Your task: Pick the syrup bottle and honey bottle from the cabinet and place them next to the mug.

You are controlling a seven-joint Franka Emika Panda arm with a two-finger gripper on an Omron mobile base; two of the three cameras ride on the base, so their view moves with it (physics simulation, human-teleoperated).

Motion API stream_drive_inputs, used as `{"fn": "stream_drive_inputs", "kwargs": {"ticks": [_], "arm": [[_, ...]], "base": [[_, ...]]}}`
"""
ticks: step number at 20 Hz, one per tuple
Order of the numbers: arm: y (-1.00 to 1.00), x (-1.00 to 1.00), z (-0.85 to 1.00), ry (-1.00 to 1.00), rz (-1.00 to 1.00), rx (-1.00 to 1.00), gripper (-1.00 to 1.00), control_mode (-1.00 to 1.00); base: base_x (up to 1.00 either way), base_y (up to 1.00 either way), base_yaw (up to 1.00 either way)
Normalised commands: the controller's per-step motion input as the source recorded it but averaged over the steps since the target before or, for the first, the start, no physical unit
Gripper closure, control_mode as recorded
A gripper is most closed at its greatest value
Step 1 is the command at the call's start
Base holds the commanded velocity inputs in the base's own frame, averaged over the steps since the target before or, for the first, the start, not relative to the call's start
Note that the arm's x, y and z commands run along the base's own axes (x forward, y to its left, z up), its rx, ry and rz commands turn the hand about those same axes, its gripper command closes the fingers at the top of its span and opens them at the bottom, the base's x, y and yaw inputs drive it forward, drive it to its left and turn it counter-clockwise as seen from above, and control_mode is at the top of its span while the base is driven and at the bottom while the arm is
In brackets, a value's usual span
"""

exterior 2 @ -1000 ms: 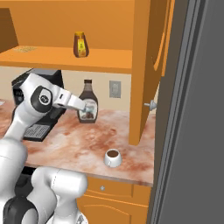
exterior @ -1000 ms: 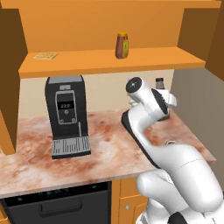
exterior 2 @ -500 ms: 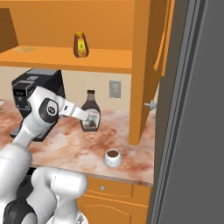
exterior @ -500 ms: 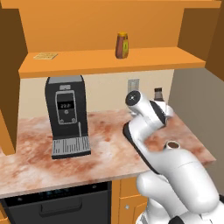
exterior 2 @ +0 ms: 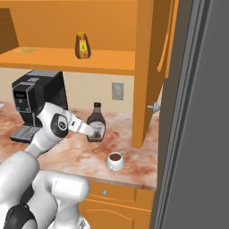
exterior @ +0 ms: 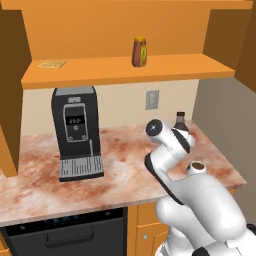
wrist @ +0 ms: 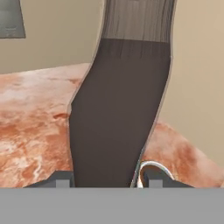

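Far left on the cabinet (exterior: pixel 125 70) shelf: a small flat tan item (exterior: pixel 52 64), too small to identify. Below it on the marbled counter (exterior: pixel 120 170): black coffee machine (exterior: pixel 76 131), upright against the back wall.

Farther right on the same shelf: honey bottle (exterior: pixel 139 51), upright, untouched, well apart from everything below. On the wall under the shelf: a grey outlet plate (exterior: pixel 152 99).

Right of centre on the counter: syrup bottle (exterior 2: pixel 95 123), upright, at or just above the counter surface; contact with it impossible to confirm. Gripper (exterior 2: pixel 91 130) clenched on the bottle's lower body, one finger tip on either side in the hand view, dark bottle body (wrist: pixel 120 109) between them. Black cap poking up past the arm's wrist in the left base view.

Just beside and toward the counter's front edge: mug (exterior 2: pixel 115 161), white, dark liquid inside, near the bottle but not touching.

Farthest right: open cabinet door (exterior 2: pixel 147 71) and a grey upright panel (exterior 2: pixel 197 112).

Progress, as a judgement: roughly halfway. Syrup bottle out of the cabinet and brought near the mug, grip not yet released. Left to do: let go of the syrup bottle, reach up to the shelf, take the honey bottle, set it down beside the mug too.
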Motion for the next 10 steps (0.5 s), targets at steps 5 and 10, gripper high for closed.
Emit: {"fn": "stream_drive_inputs", "kwargs": {"ticks": [5,10], "arm": [[0.00,0.01,-0.44,-0.02,-0.11,0.10,1.00,-1.00],[0.00,-0.06,-0.33,-0.01,-0.08,0.05,1.00,-1.00]], "base": [[0.00,0.00,0.00],[0.00,0.00,0.00]]}}
